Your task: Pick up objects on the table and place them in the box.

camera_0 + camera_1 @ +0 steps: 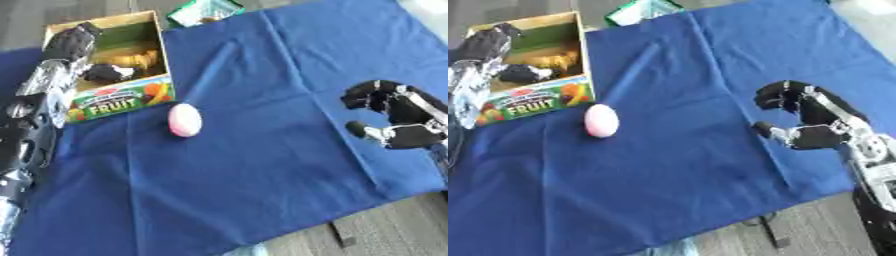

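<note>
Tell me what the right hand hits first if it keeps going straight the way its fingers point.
The right hand points left across the blue cloth. Likely only bare cloth first; the pink egg lies roughly in line farther on, though depth is unclear.

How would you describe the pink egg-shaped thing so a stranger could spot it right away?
Start at the blue cloth and find the FRUIT box at its upper left. Just right of the box's front corner lies the pink egg, alone on the cloth, the only pale rounded object outside the box.

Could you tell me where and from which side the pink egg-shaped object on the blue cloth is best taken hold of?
Probably across its narrow middle, coming from above. The pink egg lies alone on the blue cloth, long axis roughly toward the fruit box, with bare cloth on both flanks for the right hand, which hovers curled and empty.
</note>
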